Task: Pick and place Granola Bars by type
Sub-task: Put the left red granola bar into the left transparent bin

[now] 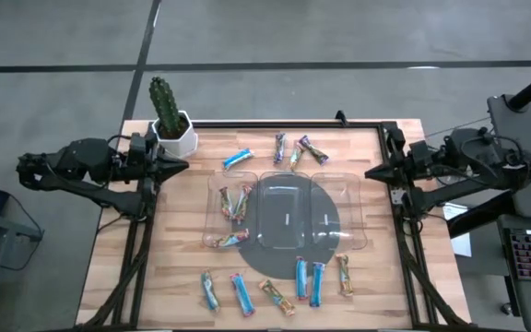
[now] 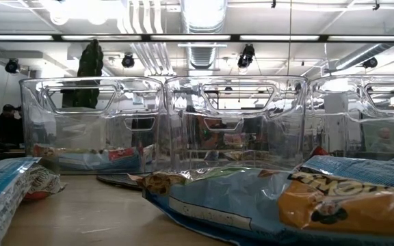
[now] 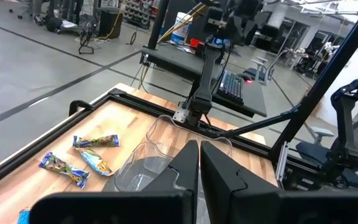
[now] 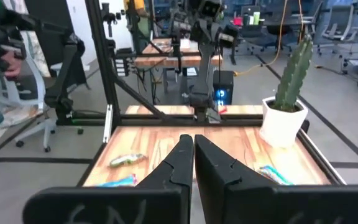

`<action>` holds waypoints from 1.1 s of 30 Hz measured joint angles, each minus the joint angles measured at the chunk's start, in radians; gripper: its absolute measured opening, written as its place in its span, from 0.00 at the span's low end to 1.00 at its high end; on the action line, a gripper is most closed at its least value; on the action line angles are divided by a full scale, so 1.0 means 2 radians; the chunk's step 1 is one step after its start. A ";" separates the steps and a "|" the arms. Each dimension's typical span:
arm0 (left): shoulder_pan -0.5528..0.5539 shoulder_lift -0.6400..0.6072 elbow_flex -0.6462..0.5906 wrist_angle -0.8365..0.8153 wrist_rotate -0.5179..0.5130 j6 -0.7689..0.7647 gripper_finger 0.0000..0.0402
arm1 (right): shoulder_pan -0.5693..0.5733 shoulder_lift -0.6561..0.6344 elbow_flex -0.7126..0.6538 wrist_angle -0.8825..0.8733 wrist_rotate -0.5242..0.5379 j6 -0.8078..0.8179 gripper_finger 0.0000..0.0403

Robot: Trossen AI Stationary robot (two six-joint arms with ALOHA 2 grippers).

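Left gripper (image 1: 184, 166) parked at table's left edge beside potted cactus (image 1: 166, 112), fingers pressed together, nothing held. Right gripper (image 1: 371, 172) moving at right edge, fingers likewise together, empty. Granola Bars (image 1: 265, 291) scattered: row along near edge, four by far edge, about three inside left compartment of clear tray (image 1: 358, 242); exact count there unclear through plastic.

Cactus (image 1: 164, 103) crowds left edge; tray (image 1: 362, 242) seemingly blocks centre.
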 joint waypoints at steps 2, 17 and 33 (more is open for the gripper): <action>0.000 0.000 0.000 0.004 -0.003 0.001 0.00 | 0.000 -0.015 -0.014 0.000 0.000 0.000 0.02; 0.000 0.020 0.000 0.083 -0.004 0.036 0.00 | 0.000 -0.153 -0.073 -0.003 0.012 -0.026 0.02; -0.007 0.151 0.124 0.079 0.162 0.101 0.00 | 0.000 -0.142 -0.071 -0.003 0.053 -0.005 0.02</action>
